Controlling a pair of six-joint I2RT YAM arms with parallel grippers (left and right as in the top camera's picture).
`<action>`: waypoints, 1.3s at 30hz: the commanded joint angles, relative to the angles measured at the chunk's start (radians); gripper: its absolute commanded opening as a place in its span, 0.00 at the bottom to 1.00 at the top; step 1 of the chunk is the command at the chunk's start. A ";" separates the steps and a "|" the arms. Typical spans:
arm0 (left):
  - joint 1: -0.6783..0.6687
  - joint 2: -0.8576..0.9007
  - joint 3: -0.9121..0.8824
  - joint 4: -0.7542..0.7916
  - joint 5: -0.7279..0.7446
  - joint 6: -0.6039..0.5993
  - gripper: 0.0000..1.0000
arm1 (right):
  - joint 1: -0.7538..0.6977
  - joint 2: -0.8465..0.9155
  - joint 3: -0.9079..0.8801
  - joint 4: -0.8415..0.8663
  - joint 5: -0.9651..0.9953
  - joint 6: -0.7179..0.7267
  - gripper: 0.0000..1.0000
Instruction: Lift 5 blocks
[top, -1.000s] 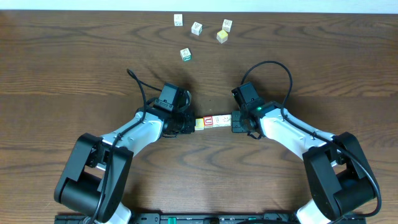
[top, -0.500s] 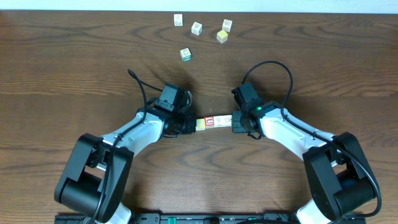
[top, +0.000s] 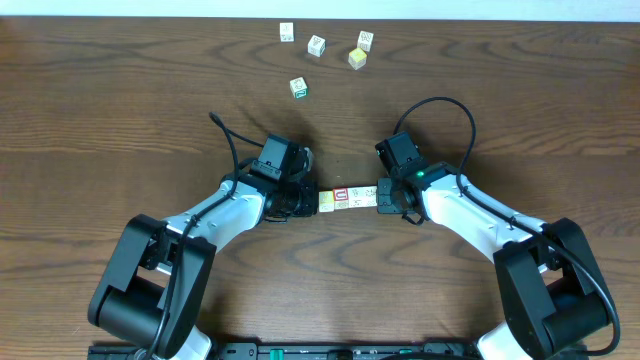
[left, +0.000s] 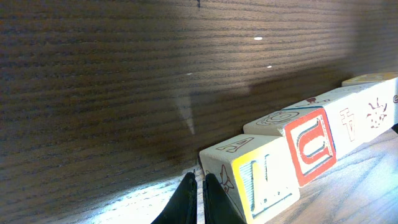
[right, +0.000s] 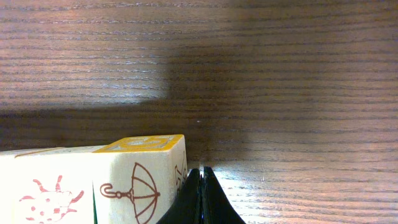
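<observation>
1. The row of blocks (top: 348, 197) is stretching end to end at the centre of the overhead frame, above the dark wooden table (top: 120, 110). Whether it is touching the wood is unclear.
2. The left gripper (top: 308, 200), jaws pinched together and empty, is pressing its tips against the row's left end, one block away from the red-bordered block (left: 314, 144).
3. The right gripper (top: 386, 197), likewise closed tight on nothing, is bearing on the right end at the umbrella block (right: 140, 180).
4. Five loose cubes (top: 316, 45) are sitting near the top edge.
</observation>
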 joint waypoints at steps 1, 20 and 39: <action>-0.014 -0.001 0.027 0.009 0.049 0.003 0.07 | -0.001 -0.023 0.010 0.008 -0.027 0.037 0.01; -0.013 -0.001 0.027 -0.006 -0.004 0.003 0.08 | 0.036 -0.022 0.010 0.004 -0.065 0.044 0.01; -0.014 -0.001 0.027 -0.007 -0.024 0.003 0.07 | 0.046 -0.021 -0.031 0.046 -0.044 0.045 0.02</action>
